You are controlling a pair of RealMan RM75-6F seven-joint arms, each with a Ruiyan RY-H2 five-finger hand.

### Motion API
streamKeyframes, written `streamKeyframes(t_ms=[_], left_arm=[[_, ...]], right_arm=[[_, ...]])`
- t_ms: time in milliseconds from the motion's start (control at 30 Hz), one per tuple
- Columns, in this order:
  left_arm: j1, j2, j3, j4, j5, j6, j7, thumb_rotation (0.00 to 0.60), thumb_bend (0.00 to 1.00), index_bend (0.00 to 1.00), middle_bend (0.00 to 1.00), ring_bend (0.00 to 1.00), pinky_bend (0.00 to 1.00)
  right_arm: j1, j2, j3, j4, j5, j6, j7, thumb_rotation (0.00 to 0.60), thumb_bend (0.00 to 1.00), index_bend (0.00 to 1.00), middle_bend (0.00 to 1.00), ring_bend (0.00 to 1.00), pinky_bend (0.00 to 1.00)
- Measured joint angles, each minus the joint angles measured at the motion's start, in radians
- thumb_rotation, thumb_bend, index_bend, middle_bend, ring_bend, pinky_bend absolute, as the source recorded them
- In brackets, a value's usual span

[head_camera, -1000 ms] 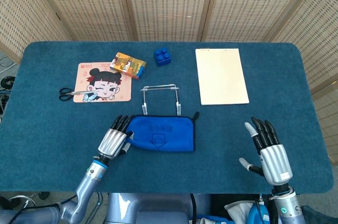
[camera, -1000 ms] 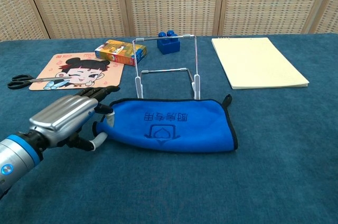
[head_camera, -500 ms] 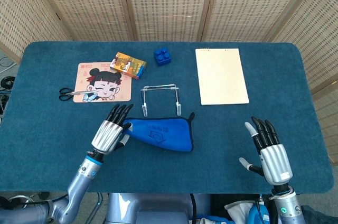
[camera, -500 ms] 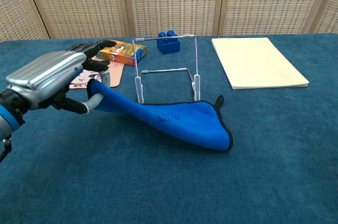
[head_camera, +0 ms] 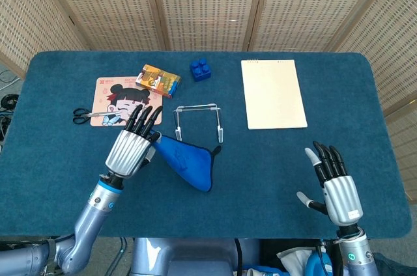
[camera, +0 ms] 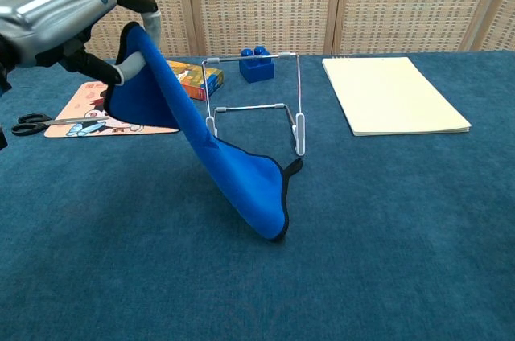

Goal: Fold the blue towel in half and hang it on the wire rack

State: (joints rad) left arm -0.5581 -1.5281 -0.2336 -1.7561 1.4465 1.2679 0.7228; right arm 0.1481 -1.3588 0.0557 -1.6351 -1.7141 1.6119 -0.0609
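Observation:
My left hand [head_camera: 130, 147] [camera: 68, 5] holds one end of the blue towel [head_camera: 189, 162] [camera: 217, 156], lifted high above the table. The towel hangs down in a diagonal drape, and its lower end with the black loop still touches the table in front of the wire rack [head_camera: 198, 120] [camera: 256, 100]. The rack stands upright just behind and to the right of the hanging towel. My right hand [head_camera: 335, 185] hovers open near the front right of the table, palm down, holding nothing. It does not show in the chest view.
A cartoon mat [head_camera: 127, 101] with scissors [head_camera: 88, 114] lies at the left. A colourful box [head_camera: 158, 80] and a blue block [head_camera: 200, 68] sit behind the rack. A yellow notepad [head_camera: 273, 92] lies at the right.
My left hand has risen steeply with the towel's left end, pulling the towel off the table into a hanging drape. The right hand has barely moved.

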Motion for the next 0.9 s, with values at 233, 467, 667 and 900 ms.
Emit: streamKeyframes(t_ms=[233,467,667,900], left_arm=[[-0.059,0.015,-0.073,-0.114,-0.115,-0.014,0.221,0.6,0.57,0.88,0.0,0.0,0.0],[-0.121,0.016,-0.149,-0.246,-0.24,0.021,0.457,0.6,0.57,0.89,0.0,0.0,0.0],[-0.208,0.011,-0.231,-0.379,-0.43,0.124,0.733,0.6,0.57,0.89,0.0,0.0,0.0],[-0.37,-0.033,-0.316,-0.433,-0.641,0.26,0.92,0.6,0.57,0.89,0.0,0.0,0.0]], right_arm=[[0.002,0.008,0.013,0.002,0.016,-0.004,0.009,0.6,0.0,0.0,0.0,0.0,0.0],[0.002,0.012,0.014,0.002,0.022,-0.007,0.019,0.6,0.0,0.0,0.0,0.0,0.0],[0.004,0.016,0.015,0.002,0.028,-0.013,0.033,0.6,0.0,0.0,0.0,0.0,0.0],[0.006,0.017,0.018,0.004,0.036,-0.02,0.04,0.6,0.0,0.0,0.0,0.0,0.0]])
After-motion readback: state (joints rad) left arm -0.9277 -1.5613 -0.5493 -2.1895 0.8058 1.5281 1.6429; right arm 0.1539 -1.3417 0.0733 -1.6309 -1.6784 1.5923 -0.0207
